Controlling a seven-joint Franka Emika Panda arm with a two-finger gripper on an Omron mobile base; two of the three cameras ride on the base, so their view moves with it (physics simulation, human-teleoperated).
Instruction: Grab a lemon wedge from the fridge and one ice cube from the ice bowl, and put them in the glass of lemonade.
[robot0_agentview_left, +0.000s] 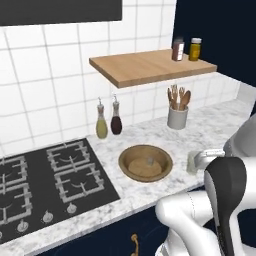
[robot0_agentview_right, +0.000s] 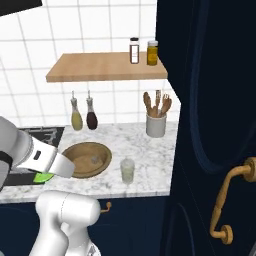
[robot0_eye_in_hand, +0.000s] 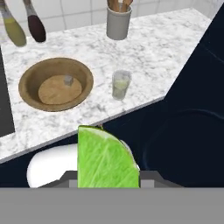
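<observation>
A yellow-green lemon wedge sits between the fingers of my gripper, which is shut on it. The hand hovers in front of the counter edge, above and to the near side of the ice bowl; a sliver of the wedge shows under the gripper. The brown wooden ice bowl holds one small pale ice cube. The glass of lemonade stands upright just right of the bowl. The fridge is in view on the right.
A white utensil holder and two slim bottles stand by the tiled wall, under a wooden shelf with two jars. A black hob lies left of the bowl. A navy fridge door with a gold handle rises on the right.
</observation>
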